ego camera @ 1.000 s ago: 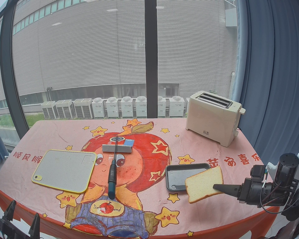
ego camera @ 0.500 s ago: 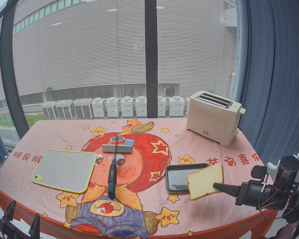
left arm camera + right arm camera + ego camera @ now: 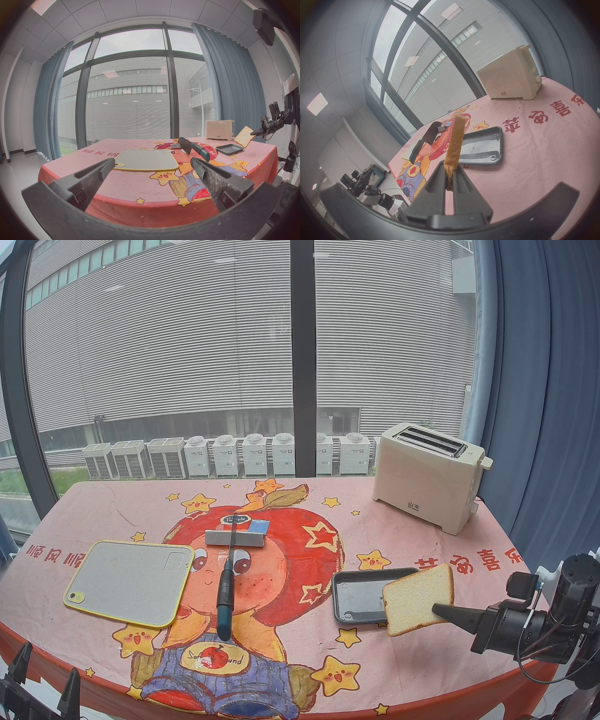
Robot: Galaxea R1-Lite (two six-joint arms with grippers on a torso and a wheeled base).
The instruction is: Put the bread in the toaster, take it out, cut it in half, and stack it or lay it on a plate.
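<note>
Now the bread (image 3: 417, 599) sits a bit higher and more to the right than a moment ago, in the lower right of the head view, and it stands up straighter. My right claw (image 3: 442, 610) pinches it tight by one edge, over the right end of the dark tray (image 3: 359, 597). So I think the lift is done, and the carry to the toaster (image 3: 428, 476) at the middle right comes next. My left claw (image 3: 152, 162) hangs wide, holding nothing.
</note>
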